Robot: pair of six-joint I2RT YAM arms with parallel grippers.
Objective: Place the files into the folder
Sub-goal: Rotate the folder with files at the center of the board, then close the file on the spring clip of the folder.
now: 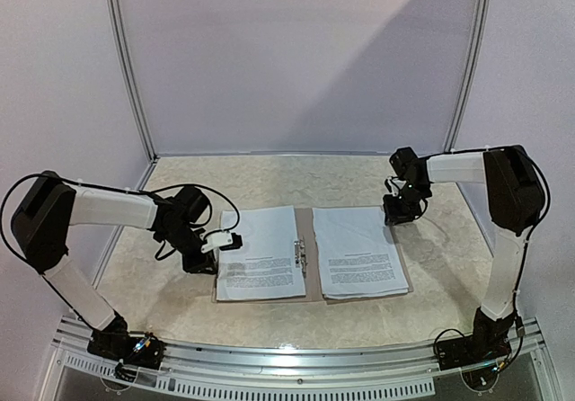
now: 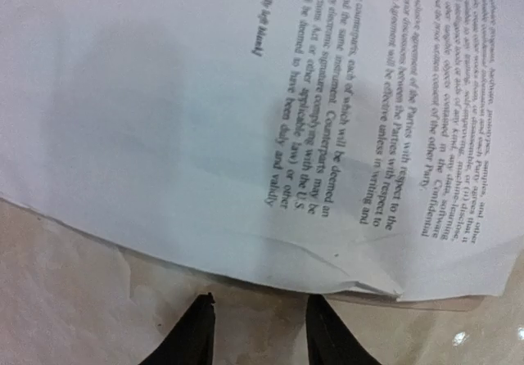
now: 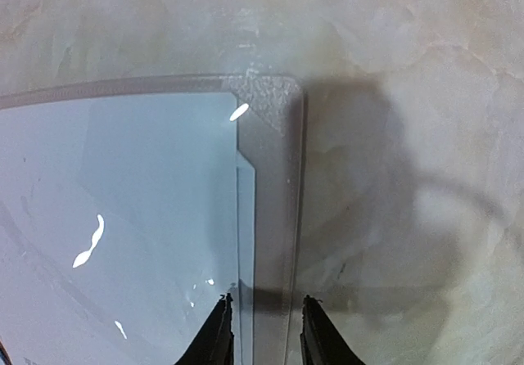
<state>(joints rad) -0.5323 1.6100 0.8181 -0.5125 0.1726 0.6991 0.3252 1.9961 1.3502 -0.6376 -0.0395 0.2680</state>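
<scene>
Tan folder [image 1: 309, 221] lies open at the centre of the table [image 1: 171, 298], files [image 1: 260, 255] on both halves, silver clip [image 1: 299, 255] between. Left gripper [image 2: 260, 304] is at its 9 o'clock, jaws narrow and empty. Right gripper [image 3: 266, 304] is at 1 o'clock, jaws narrow over the edge of the clear sleeve [image 3: 123, 218]. Print reads "Counterparts", "Agreement".

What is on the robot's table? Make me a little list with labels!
folder: tan, lying open and flat on the table
left half: files, white sheets with black print
right half: another printed page under a shiny clear sleeve
middle: small silver clip by the fold
left gripper: open, holding nothing, just off the edge of the files
right gripper: open, over the folder's far right corner
</scene>
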